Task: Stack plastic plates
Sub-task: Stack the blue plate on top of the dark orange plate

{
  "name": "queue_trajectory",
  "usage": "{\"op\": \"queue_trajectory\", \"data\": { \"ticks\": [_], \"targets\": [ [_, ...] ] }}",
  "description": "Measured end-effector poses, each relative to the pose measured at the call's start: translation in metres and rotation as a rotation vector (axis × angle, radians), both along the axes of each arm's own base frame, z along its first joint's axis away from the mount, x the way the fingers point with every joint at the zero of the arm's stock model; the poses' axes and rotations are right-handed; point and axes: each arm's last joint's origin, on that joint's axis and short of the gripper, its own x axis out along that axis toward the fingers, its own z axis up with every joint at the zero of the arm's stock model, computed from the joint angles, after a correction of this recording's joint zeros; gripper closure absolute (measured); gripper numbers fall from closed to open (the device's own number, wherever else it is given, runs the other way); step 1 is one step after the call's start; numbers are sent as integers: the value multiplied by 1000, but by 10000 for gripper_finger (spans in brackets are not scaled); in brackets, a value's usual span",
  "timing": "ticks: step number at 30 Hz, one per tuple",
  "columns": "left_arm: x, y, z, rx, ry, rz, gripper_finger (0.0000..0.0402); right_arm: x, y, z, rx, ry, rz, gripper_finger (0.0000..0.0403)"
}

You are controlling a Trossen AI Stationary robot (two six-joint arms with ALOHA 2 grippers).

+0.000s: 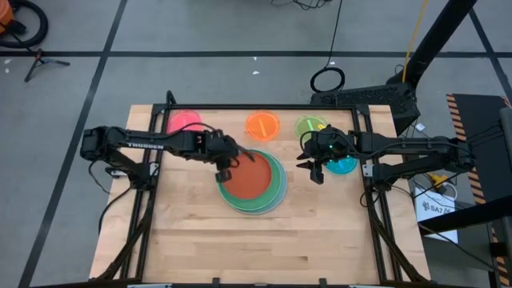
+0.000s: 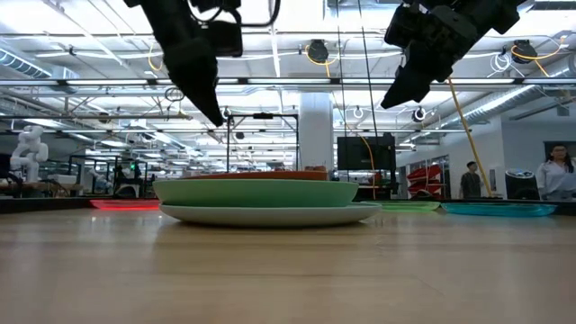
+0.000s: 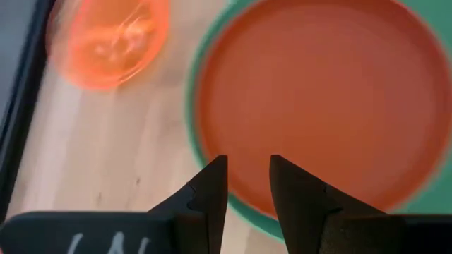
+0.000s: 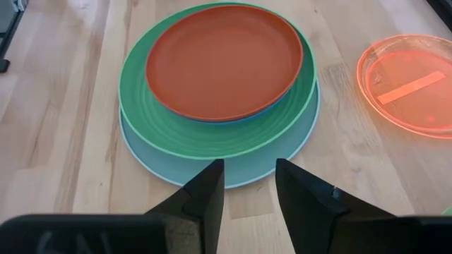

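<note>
A stack of plates (image 1: 254, 182) rests mid-table: large light blue plate (image 4: 233, 171) at the bottom, green plate (image 4: 212, 135) on it, a thin blue rim (image 4: 244, 119), and the red-orange plate (image 4: 222, 60) on top. Small pink (image 1: 184, 122), orange (image 1: 262, 126), lime (image 1: 310, 126) and teal (image 1: 344, 166) plates lie flat along the far side. My left gripper (image 1: 226, 170) (image 3: 248, 183) hovers over the stack's left edge, slightly open and empty. My right gripper (image 1: 316, 170) (image 4: 249, 187) hangs between the stack and the teal plate, slightly open and empty. In the low view both grippers (image 2: 216, 112) (image 2: 396, 94) stand well above the table.
The wooden table (image 1: 240, 240) shows bare wood on its near half. A black frame (image 1: 376, 200) runs along the table's sides. Beyond the far edge lie cables and a black stand (image 1: 328, 78). People stand far back in the room (image 2: 558, 171).
</note>
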Motion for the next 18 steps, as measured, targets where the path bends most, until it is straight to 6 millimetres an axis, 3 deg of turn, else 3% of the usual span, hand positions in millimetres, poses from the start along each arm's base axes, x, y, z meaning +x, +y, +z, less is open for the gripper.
{"op": "queue_trajectory", "data": {
  "ticks": [6,10,18],
  "targets": [
    [4,-35,1,31,-25,-192,289,4,-1,-4,34,16,-29,282],
    [4,-53,-9,53,-60,-292,289,13,-2,-14,59,50,-49,282],
    [-2,-64,-43,56,-100,-337,289,32,-6,-39,104,119,-83,282]
  ]
}}
